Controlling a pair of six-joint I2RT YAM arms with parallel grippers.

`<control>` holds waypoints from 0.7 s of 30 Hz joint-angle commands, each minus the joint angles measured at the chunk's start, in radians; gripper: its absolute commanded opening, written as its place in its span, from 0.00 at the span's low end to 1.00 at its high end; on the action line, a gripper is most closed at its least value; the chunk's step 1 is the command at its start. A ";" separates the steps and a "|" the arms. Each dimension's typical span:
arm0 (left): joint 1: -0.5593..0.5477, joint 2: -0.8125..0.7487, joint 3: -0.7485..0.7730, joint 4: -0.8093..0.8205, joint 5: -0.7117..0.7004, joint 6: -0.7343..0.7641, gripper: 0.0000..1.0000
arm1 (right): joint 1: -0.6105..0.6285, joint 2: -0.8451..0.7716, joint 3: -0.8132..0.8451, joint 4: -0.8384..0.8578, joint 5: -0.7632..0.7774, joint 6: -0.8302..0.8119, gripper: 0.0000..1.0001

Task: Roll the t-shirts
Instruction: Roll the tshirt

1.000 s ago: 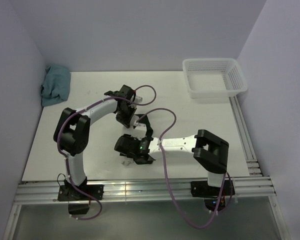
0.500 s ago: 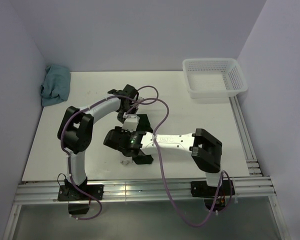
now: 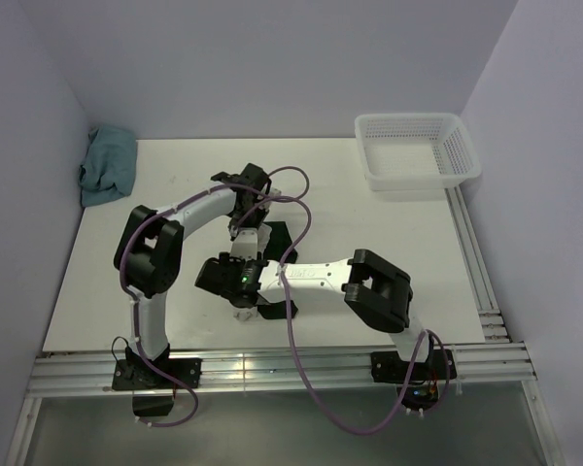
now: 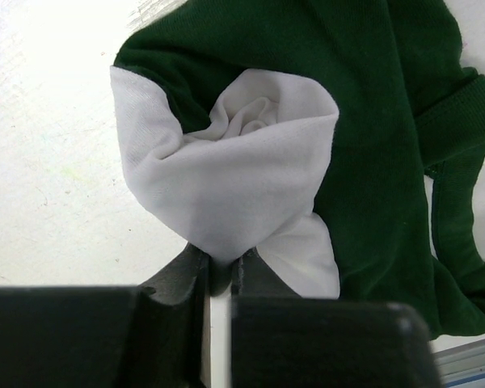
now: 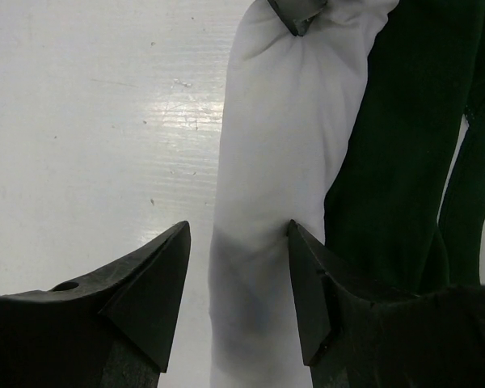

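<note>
The t-shirt (image 4: pixel 226 178) lies rolled in the middle of the table: a cream-white roll seen end-on, wrapped by a dark green sleeve. My left gripper (image 4: pixel 218 271) is shut on the white cloth at the roll's end. In the right wrist view the white roll (image 5: pixel 267 145) runs lengthwise between the fingers of my right gripper (image 5: pixel 238 234). That gripper is open; its right finger touches the cloth and its left finger stands apart. From above, both grippers (image 3: pixel 245 228) (image 3: pixel 235 283) crowd over the shirt, and only green and white patches (image 3: pixel 280 233) show.
A white mesh basket (image 3: pixel 413 150) stands at the back right. A teal-blue cloth (image 3: pixel 109 165) lies bunched in the back left corner. The right arm's forearm (image 3: pixel 316 277) stretches across the table's near middle.
My right gripper has slid leftward over the roll and its jaws have narrowed a little. The left gripper stays in place, shut on the cloth.
</note>
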 commanded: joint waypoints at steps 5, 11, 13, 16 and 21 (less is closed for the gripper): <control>-0.007 0.032 0.052 0.002 0.015 0.009 0.22 | -0.008 0.084 0.059 -0.124 -0.055 0.037 0.59; -0.007 0.035 0.082 -0.003 0.040 0.015 0.38 | -0.004 0.098 0.025 -0.175 -0.087 0.080 0.60; -0.004 0.035 0.098 -0.006 0.049 0.018 0.45 | -0.004 0.099 0.022 -0.192 -0.088 0.089 0.60; 0.008 0.027 0.121 -0.004 0.075 0.021 0.55 | -0.002 0.108 0.019 -0.203 -0.097 0.089 0.60; 0.056 0.013 0.162 0.002 0.116 0.029 0.65 | -0.004 0.137 0.021 -0.195 -0.125 0.076 0.60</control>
